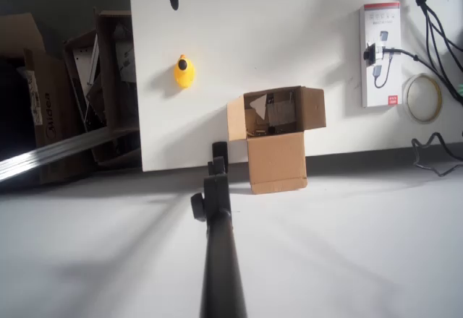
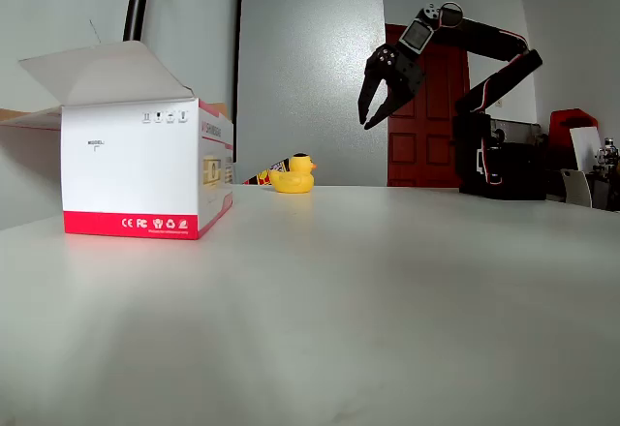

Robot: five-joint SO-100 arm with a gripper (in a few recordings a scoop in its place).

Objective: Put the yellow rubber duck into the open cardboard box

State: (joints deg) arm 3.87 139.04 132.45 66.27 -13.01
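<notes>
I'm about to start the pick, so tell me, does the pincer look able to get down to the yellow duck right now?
Probably yes. The pincer hangs shut in the air with nothing held, and the yellow duck sits alone on bare table, apart from the cardboard box. Nothing seems to stand between them.

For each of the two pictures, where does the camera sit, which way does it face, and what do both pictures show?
Overhead view: mounted above, looking down on the white table, the open cardboard box and a dark pole in the foreground.
Fixed view: at tabletop level, looking across the table at the raised black arm, its gripper shut in the air, with a white and red box near the lens.
Shared: the yellow rubber duck.
</notes>
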